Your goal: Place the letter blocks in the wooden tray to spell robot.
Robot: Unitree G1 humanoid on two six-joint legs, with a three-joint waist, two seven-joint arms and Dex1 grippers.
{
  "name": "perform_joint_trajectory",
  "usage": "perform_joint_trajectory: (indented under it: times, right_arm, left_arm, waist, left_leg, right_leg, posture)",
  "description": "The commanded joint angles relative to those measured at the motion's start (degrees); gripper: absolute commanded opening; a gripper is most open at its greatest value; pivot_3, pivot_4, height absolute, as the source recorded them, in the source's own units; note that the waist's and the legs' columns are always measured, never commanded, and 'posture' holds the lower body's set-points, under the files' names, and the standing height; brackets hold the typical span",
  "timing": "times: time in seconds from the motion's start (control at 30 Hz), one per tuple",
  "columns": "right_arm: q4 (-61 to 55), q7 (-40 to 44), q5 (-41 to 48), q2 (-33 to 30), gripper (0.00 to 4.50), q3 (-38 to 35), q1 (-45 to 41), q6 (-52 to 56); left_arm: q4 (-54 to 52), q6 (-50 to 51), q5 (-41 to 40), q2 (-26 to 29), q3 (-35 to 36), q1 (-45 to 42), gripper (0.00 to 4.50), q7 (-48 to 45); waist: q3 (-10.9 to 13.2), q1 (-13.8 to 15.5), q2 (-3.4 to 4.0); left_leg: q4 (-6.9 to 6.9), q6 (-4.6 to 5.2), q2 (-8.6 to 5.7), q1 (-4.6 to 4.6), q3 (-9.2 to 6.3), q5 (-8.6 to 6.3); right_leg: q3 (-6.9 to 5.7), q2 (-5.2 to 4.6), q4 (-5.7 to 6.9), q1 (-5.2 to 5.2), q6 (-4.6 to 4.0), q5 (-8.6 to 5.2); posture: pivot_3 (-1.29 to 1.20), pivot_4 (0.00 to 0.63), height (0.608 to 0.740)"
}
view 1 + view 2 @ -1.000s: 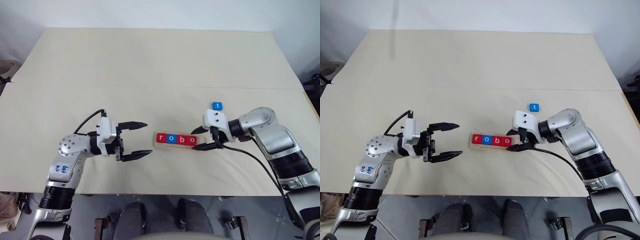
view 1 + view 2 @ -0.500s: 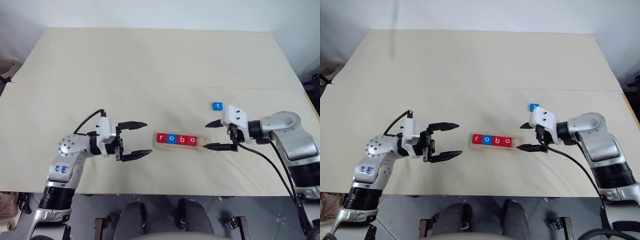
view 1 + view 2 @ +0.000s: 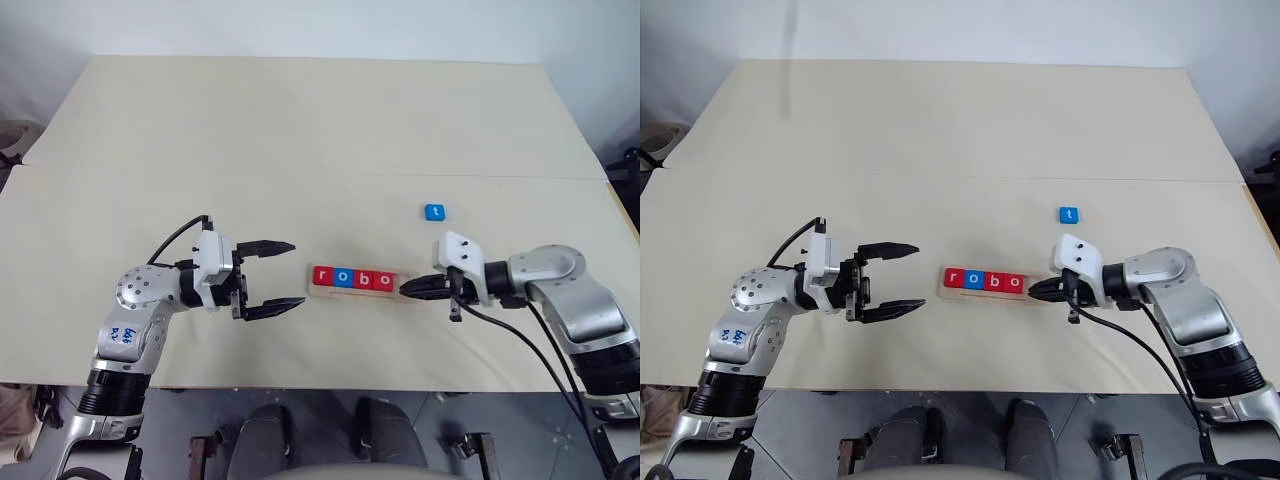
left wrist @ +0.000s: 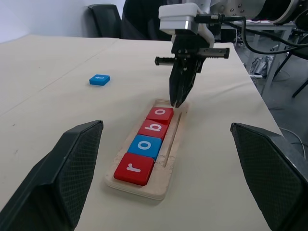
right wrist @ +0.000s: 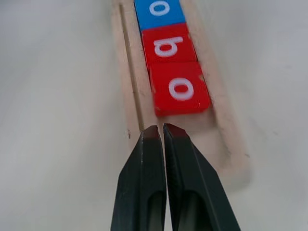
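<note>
The wooden tray [image 3: 352, 293] lies near the table's front, between my two grippers. Four letter blocks sit in it in a row: red r [image 3: 322, 277], blue o [image 3: 343, 278], red b [image 3: 363, 279] and red o [image 3: 383, 280]. The tray's right end [image 5: 226, 144] is bare. A blue t block [image 3: 435, 212] lies flat on the table, behind and to the right of the tray. My right gripper [image 3: 405, 288] is shut and empty, its tips [image 5: 160, 131] over the bare end beside the red o. My left gripper [image 3: 297, 273] stands open and empty just left of the tray.
The tray and blocks rest on a wide beige table [image 3: 300, 130]. A seam [image 3: 200, 170] crosses it from left to right. The table's front edge [image 3: 330, 388] runs just below both arms.
My right gripper drew back to the right from the tray's end, shut its fingers and came back low, with its tips at the bare right end. The left gripper has stayed still and open.
</note>
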Motion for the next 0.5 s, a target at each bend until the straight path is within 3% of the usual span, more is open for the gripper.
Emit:
perform_joint_trajectory:
  times: [0.03,0.27,0.5]
  right_arm:
    - [0.13,-1.49,-0.55,1.4,0.11,0.72,-2.17,-0.52]
    - [-0.17,-1.76,-0.84,0.93,0.11,0.59,-3.11,0.13]
    - [-2.88,-1.93,2.27,-3.35,0.11,-5.69,1.35,0.79]
  left_arm:
    - [-1.71,-0.02,-0.86,-0.11,0.29,0.25,4.5,0.28]
    - [-2.25,0.22,-0.96,-0.21,0.33,0.7,4.5,0.65]
    - [-1.78,0.31,-1.01,-0.29,0.11,0.55,4.5,0.17]
  waist:
    - [0.0,-0.01,0.0]
    - [0.0,0.07,0.0]
    - [0.0,0.09,0.0]
  left_leg:
    - [0.0,0.0,0.0,0.0,0.0,0.0]
    - [0.0,0.0,0.0,-0.01,-0.01,0.0]
    - [0.0,0.02,0.0,-0.02,0.0,-0.01]
  right_leg:
    - [0.0,0.0,0.0,0.0,0.0,0.0]
    - [0.0,0.0,-0.01,0.0,0.0,0.0]
    - [0.0,0.0,-0.04,0.0,0.0,0.0]
  posture:
    - [0.0,0.15,0.74]
    - [0.0,0.15,0.74]
    - [0.0,0.15,0.74]
